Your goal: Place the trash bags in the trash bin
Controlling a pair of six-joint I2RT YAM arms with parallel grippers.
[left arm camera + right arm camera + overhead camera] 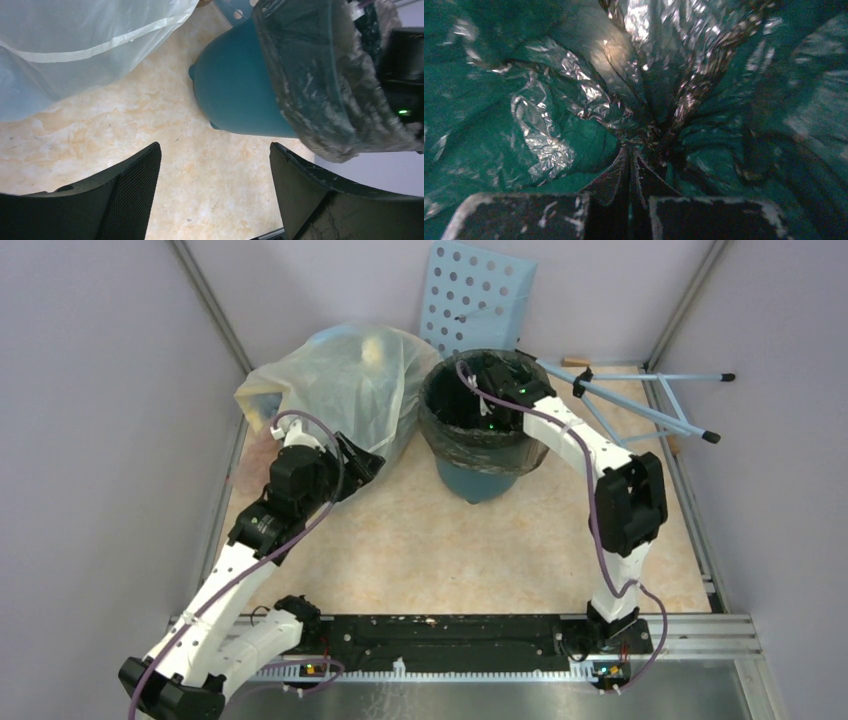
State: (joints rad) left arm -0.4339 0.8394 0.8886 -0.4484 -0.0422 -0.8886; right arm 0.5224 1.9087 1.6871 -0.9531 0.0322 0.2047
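A: R gripper (631, 150) first. Jaws closed tight, tips down inside the trash bin (482, 480), nosed into the trash bag (549, 120). Creases run to the tips; we can't tell if a fold is pinched or just pushed.
B: L gripper (215, 151)?
A: Jaws spread wide, nothing btwn them. Hangs high over the table (100, 135), beside the bin, near the pale stuffed bag (330, 380).
B: Bag posn?
A: Lining the bin. Dark film folded over the rim where we see it, rest sagging inside.
B: Handling, we reckon: v. light, limp, crinkly, slick; tears if snagged.
A: Agreed. Take hold at bunched film, e.g. rim fold or gathered creases, not flat sheet. Bin looks stiff but light, may tip w/ a sideways pull.
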